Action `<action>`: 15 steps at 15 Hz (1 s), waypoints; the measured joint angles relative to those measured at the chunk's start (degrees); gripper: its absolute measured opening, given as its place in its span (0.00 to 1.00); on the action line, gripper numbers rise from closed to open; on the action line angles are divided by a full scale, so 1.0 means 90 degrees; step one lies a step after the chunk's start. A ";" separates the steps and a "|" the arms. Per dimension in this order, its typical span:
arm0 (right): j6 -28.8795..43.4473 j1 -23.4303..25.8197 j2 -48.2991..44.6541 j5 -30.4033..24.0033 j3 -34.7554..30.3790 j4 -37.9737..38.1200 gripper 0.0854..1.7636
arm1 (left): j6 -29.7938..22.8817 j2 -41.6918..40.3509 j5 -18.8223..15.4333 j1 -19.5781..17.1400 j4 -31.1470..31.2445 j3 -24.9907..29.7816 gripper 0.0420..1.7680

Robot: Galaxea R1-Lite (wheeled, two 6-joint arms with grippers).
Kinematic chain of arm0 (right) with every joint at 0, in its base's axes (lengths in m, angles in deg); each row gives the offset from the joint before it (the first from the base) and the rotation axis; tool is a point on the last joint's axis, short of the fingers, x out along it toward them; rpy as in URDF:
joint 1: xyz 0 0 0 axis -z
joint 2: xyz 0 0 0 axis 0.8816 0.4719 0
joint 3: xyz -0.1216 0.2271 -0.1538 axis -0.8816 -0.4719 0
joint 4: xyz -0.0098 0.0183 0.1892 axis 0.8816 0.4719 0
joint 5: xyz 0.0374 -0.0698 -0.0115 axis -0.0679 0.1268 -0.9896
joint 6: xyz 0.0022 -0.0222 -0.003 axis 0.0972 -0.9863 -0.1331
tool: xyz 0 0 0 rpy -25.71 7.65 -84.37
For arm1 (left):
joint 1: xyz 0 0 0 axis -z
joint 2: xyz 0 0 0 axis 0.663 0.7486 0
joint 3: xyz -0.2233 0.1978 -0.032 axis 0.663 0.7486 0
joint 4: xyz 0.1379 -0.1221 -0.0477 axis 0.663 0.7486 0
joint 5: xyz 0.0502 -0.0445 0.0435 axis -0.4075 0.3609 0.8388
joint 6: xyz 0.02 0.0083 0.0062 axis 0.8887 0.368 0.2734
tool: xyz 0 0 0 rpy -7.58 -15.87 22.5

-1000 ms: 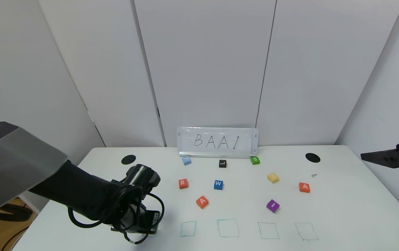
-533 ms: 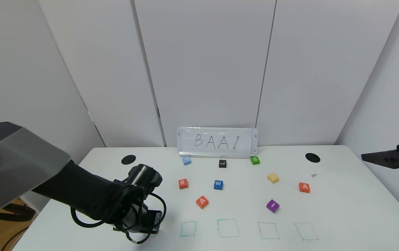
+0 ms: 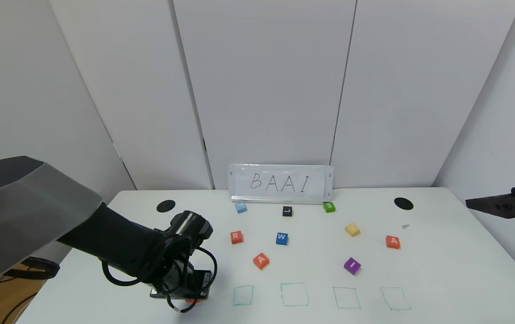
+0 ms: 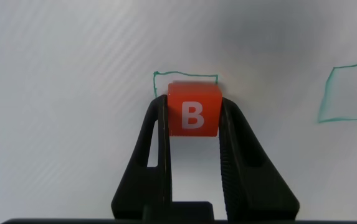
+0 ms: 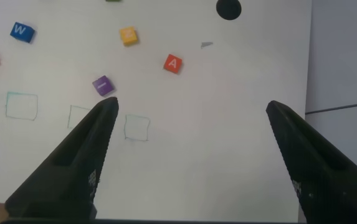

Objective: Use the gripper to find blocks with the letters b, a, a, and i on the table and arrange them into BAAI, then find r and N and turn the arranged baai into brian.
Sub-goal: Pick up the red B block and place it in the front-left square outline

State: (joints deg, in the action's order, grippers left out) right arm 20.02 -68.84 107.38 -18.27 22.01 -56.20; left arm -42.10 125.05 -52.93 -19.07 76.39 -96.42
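Note:
My left gripper [image 3: 190, 293] is shut on the orange-red B block [image 4: 193, 111], low over the table [image 3: 441, 279], over the leftmost green square [image 3: 243, 295]. In the left wrist view the block covers part of that square's outline [image 4: 184, 75]. One orange-red A block [image 3: 261, 260] lies mid-table and the other [image 3: 392, 241] lies to the right. The purple I block [image 3: 352, 265] lies between them. The orange-red R block [image 3: 236, 236] lies behind the left A. My right gripper [image 5: 190, 107] is open and empty, held high off the table's right edge [image 3: 486, 203].
A BAAI sign [image 3: 280, 182] stands at the back. In front of it lie light blue [image 3: 240, 207], black L [image 3: 287, 211], green S [image 3: 329, 207], blue W [image 3: 282, 238] and yellow [image 3: 352, 229] blocks. Four more green squares [image 3: 294, 294] run along the front.
My left arm has moved only slightly with the B block, still at the leftmost green square. The right arm has not moved.

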 joint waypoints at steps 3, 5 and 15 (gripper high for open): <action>-0.0007 0.0000 0.0005 0.0000 -0.0003 0.0000 0.97 | 0.0003 0.0077 0.0015 -0.0008 -0.0005 -0.0019 0.27; -0.0012 0.0000 0.0008 0.0003 -0.0003 -0.0003 0.97 | 0.0018 0.0092 0.0027 -0.0009 -0.0024 -0.0031 0.27; -0.0009 0.0000 0.0003 -0.0003 -0.0003 -0.0003 0.97 | 0.0066 -0.0068 0.0054 0.0012 0.0007 -0.0022 0.64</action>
State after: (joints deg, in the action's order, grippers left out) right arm 19.93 -68.84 107.40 -18.30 21.99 -56.22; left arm -41.50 124.44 -52.44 -18.96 76.45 -96.62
